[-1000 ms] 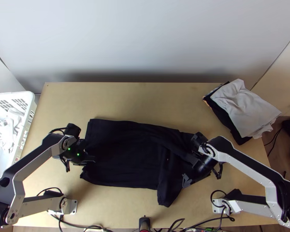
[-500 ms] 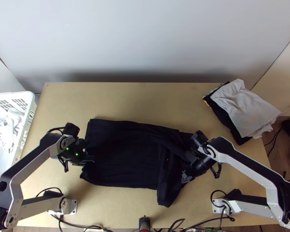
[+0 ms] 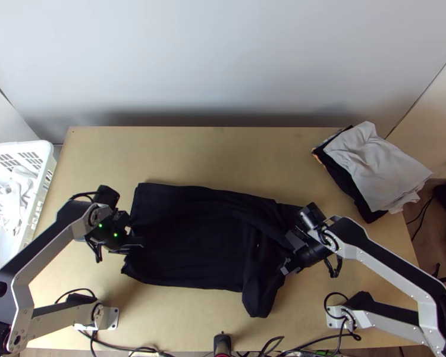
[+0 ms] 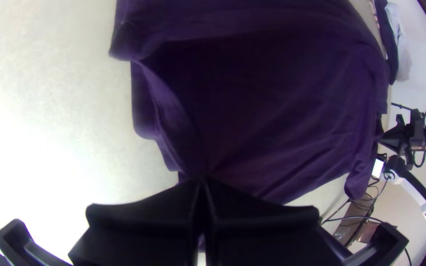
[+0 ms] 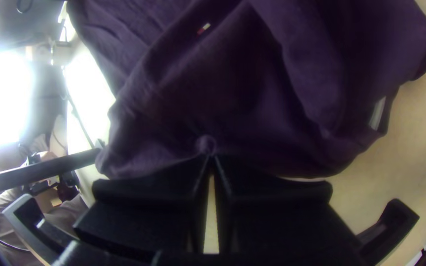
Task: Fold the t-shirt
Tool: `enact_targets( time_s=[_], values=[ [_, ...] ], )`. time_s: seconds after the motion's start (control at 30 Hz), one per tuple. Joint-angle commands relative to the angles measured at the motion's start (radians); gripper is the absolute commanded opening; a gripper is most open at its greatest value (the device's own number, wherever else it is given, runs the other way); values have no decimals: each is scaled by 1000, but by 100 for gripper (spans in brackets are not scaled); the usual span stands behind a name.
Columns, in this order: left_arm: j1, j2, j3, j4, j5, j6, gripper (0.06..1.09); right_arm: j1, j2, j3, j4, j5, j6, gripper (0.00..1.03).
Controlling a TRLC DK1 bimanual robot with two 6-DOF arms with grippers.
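Note:
The black t-shirt [image 3: 193, 238] lies across the middle of the table, its left part fairly flat and its right part folded over and rumpled. At its left edge is my left gripper [image 3: 141, 245]; in the left wrist view the left gripper [image 4: 202, 184] is shut on the t-shirt [image 4: 272, 98], with creases fanning out from the tips. Over its right part is my right gripper [image 3: 287, 253]; in the right wrist view the right gripper [image 5: 211, 160] is shut on a pinched bit of the t-shirt's edge [image 5: 213, 88].
A stack of folded clothes [image 3: 374, 163] lies at the table's back right corner, light grey on top. A white basket [image 3: 41, 196] with white cloth stands at the left edge. Cables run along the table's near edge [image 3: 181, 342].
My left gripper has risen slightly. The right gripper has turned and moved a little, and the t-shirt's right end has drawn inward.

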Motion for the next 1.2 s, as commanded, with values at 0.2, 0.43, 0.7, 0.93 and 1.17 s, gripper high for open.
enact_targets(
  time_s=[0.2,0.43,0.7,0.93,1.17],
  values=[
    [118,70,158,-55,11,8,9,-34,-38,40,-2,63,4,3],
    [196,115,217,-58,12,20,9,-85,-46,50,-14,118,-7,3],
    [202,117,243,-82,19,23,9,-128,-61,77,-40,119,-8,3],
    [196,120,260,-82,34,16,9,-129,-46,83,-40,119,-5,3],
    [179,136,260,-67,111,68,23,-128,-51,85,-40,119,-2,3]
  ],
)
